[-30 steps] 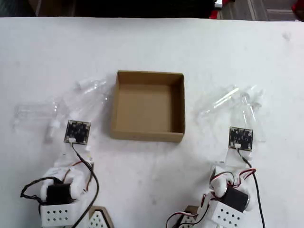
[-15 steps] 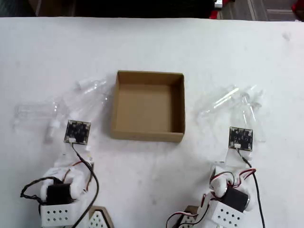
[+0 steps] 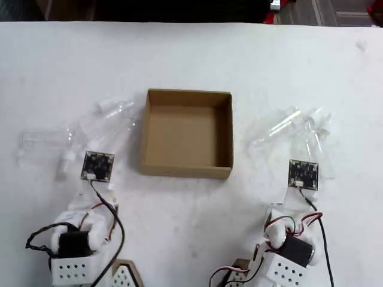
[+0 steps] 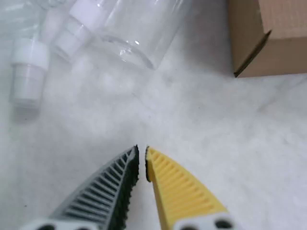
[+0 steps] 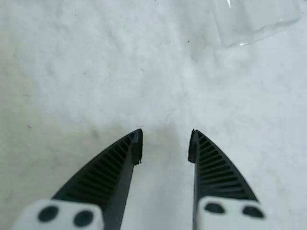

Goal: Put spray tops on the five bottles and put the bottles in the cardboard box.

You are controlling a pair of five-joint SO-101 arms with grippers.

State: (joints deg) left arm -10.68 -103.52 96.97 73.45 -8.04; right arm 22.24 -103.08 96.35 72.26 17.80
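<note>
The left pincer (image 4: 141,157) is closed on nothing, its grey and yellow fingers meeting at the tips over the bare white table (image 4: 201,120). Past those tips the left wrist view gives close detail. One wide clear bottle (image 4: 144,33) lies on its side, two white-collared spray tops (image 4: 29,72) lie just beside it, and one corner of the cardboard box (image 4: 268,43) stands off to one side, apart from the tips. The right pincer (image 5: 165,143) is open and empty, its two black ribbed fingers parted over bare table. Ahead of it lies the rounded end of one more clear bottle. The high view gives the layout. The one box sits open-topped near the middle of the table, its inside bare cardboard. The left arm (image 3: 84,233) and the right arm (image 3: 293,239) stand at the near edge, one on either side of it. Between the left arm and the box's far corner lies the left cluster (image 3: 105,122) of clear bottles and tops. Beyond the right arm, well apart from the box, lies the right cluster (image 3: 293,128). All of these pieces rest on the table outside the box. They are transparent and overlap, so their number cannot be told. Counted surely are one box, two arms and two pincers.
</note>
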